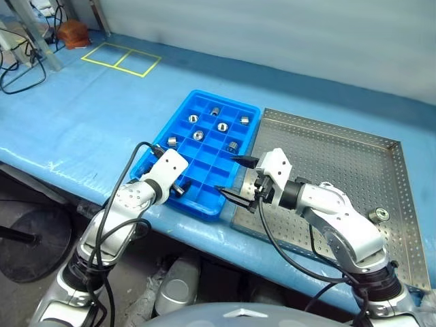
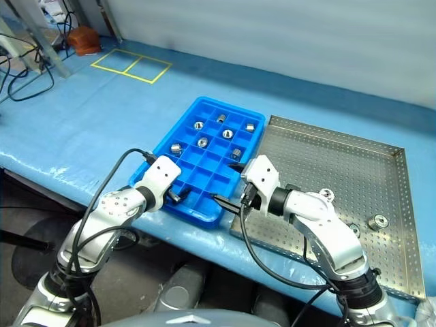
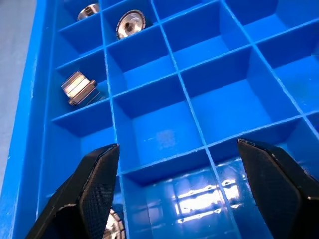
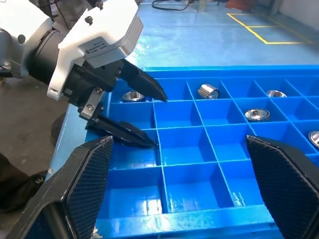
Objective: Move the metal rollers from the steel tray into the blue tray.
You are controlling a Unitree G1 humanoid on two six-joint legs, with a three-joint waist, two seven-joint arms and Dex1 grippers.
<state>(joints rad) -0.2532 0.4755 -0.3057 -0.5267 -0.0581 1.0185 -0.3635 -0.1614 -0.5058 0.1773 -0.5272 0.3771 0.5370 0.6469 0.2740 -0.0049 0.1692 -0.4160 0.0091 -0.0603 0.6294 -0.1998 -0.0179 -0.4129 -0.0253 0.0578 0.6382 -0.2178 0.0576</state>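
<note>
One of the loose metal rollers [image 1: 379,215] lies on the steel tray [image 1: 340,160] near its right rim, well apart from both grippers and to the right of the right gripper [image 1: 236,177], which points left over the seam between the trays with fingers wide apart and empty; right arm clearly nearer, so it looks like that arm's pick, and it'd need to swing back right across the perforated floor. Roller sits with its hole up, axis vertical, so a top-down pinch across the round wall seems the fit. Left gripper [image 3: 174,191] hangs over the near-left cells of the blue tray [image 1: 197,204], fingers apart, nothing between them; one roller shows in the cell just beside its left finger [image 3: 87,191]. Other rollers [image 1: 198,135] already sit in far cells, some on end, some on their side. Rollers: shiny, hard, short, likely to roll if tipped. Steel tray: matt grey, dotted holes, low rim. Blue tray: glossy plastic grid, thin walls, on the blue-covered table [image 1: 82,129]
</note>
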